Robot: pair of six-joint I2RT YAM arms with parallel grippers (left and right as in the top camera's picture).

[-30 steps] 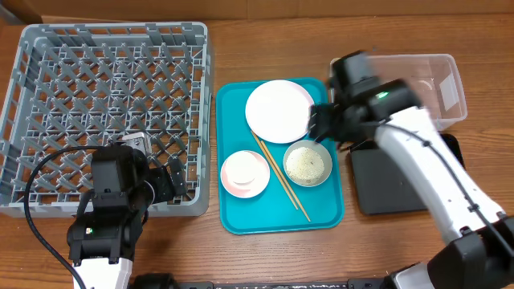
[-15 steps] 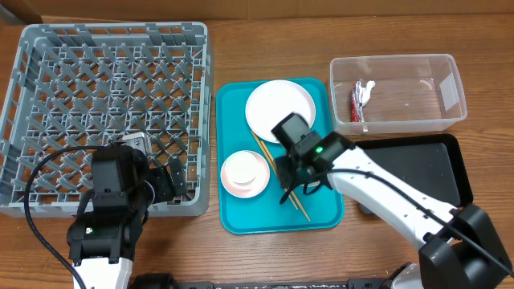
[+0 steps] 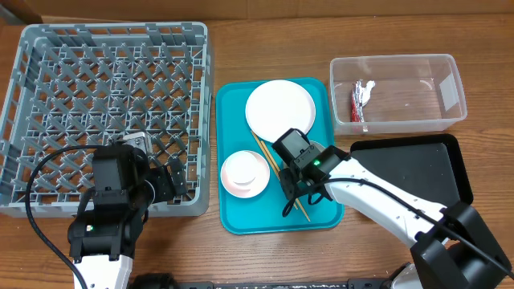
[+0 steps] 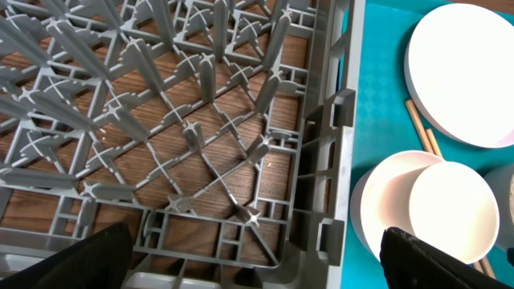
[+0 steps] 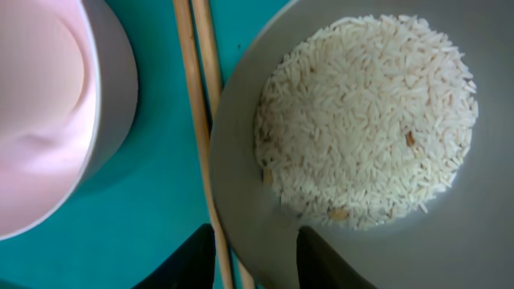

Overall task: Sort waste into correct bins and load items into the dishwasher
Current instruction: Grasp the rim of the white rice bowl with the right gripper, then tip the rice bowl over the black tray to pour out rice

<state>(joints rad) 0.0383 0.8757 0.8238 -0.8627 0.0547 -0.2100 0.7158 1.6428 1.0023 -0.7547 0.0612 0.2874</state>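
Nearest you, your left gripper hangs spread wide over the near corner of the grey rack, holding nothing. Your right gripper is the one on the job. Its fingers are parted a little and straddle the rim of the grey bowl, one outside and one inside, not clamped so far as I can tell. The rice is heaped in that bowl, directly ahead of the fingertips.

Mind the chopsticks. Their long axis runs along the bowl's outer wall, touching it or just beside it, and they pass into the gap between your fingers. A pinch here may catch a stick along with the rim. On their other side sits the pink bowl, apart from the grey one.

All of these rest on the teal tray, with the white plate farther back. The black tray lies just to the right of the grey bowl, far nearer your right arm than your left. Farther on, the clear tub holds the foil wrapper. No writing can be read anywhere.
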